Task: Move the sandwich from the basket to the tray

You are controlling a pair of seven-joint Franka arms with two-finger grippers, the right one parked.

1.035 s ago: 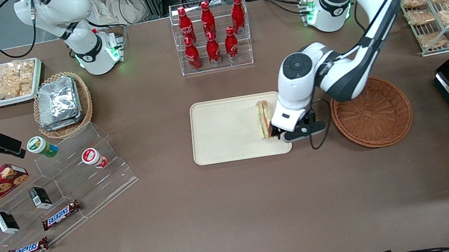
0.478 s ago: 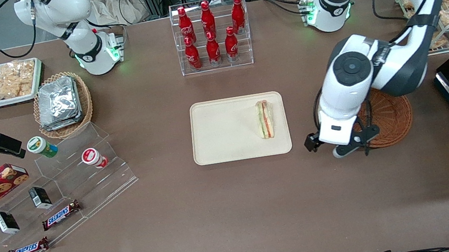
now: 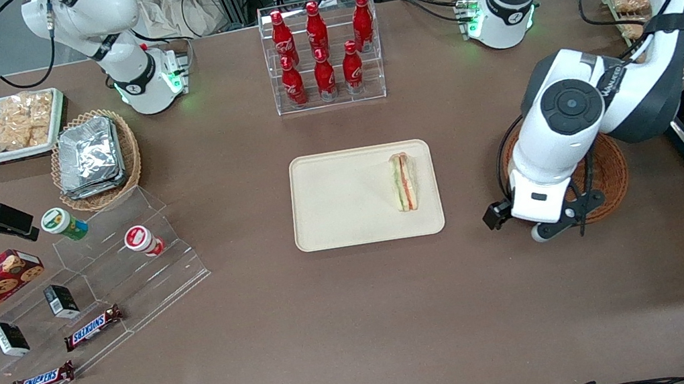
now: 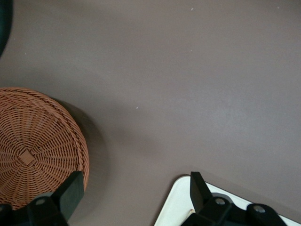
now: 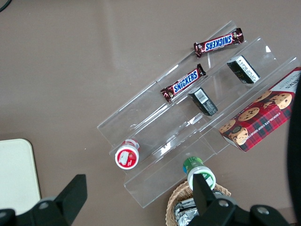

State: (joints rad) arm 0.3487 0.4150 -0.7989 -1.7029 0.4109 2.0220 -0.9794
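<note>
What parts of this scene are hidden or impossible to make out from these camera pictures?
- Reddish-brown round wicker basket: in the front view the working arm covers much of it; the left wrist view cuts it off at the edge.
- Cream-beige rectangular tray: only one corner shows in the left wrist view, so all but the tip of the clear-wrapped triangular sandwich is unseen there.
- Left gripper: open and empty above bare table; its fingertips are hidden under the wrist in the front view.

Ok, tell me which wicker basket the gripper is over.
The reddish-brown basket, the one holding nothing, beside the tray. The open gripper hangs above its rim. The tan basket of foil packets sits toward the parked arm's end.
</note>
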